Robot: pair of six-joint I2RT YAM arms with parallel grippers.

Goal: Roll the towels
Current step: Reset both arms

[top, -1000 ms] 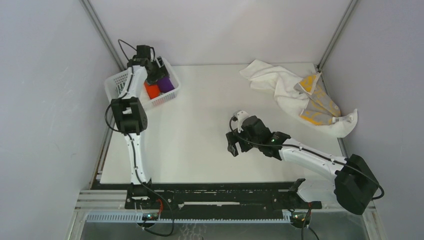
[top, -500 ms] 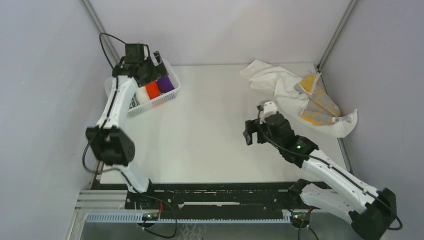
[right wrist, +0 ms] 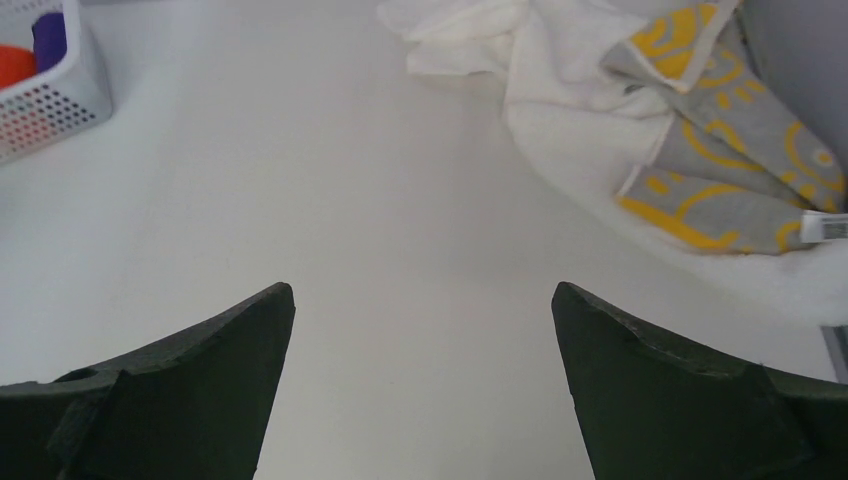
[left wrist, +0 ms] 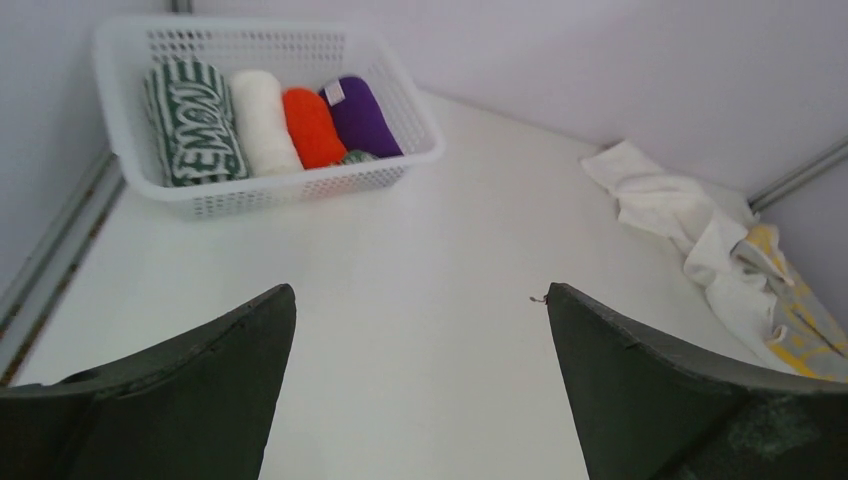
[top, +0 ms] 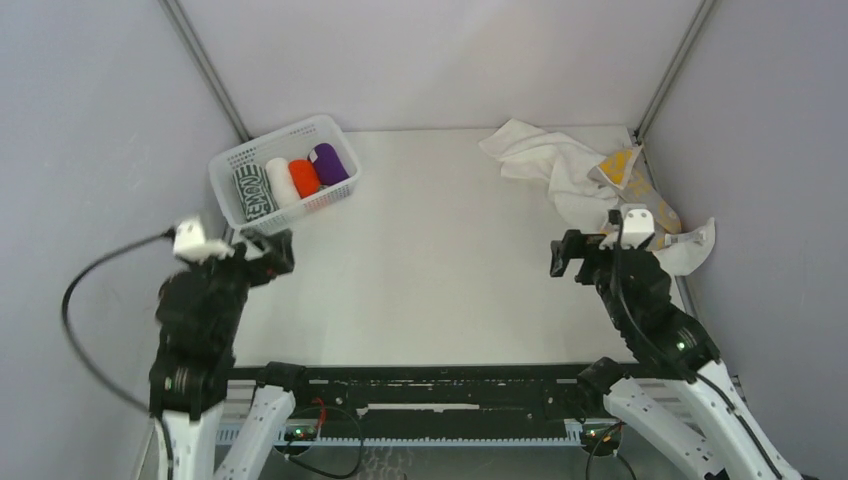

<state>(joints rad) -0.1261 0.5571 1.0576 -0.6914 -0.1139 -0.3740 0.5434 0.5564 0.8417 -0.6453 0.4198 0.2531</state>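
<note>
Left claw (left wrist: 420, 288) and right claw (right wrist: 422, 287) both gape empty; best pinch one corner of the yellow-and-grey towel (top: 640, 212) at two o'clock, dragging it flat onto the bench (top: 430, 260).

Cannot read tag (right wrist: 825, 226) on yellow-and-grey towel (right wrist: 720, 150) — too small. Only a corner of basket (right wrist: 50, 100) seen from right wrist, rest cropped at left edge. Cannot identify greenish scrap (left wrist: 353, 157) by orange roll (left wrist: 311, 127) — mostly hidden.

Soft cloth towels (top: 560, 165), perforated glossy white plastic basket (left wrist: 290, 190), smooth matt table (top: 430, 250), matt dark fingers (left wrist: 200, 390).
</note>
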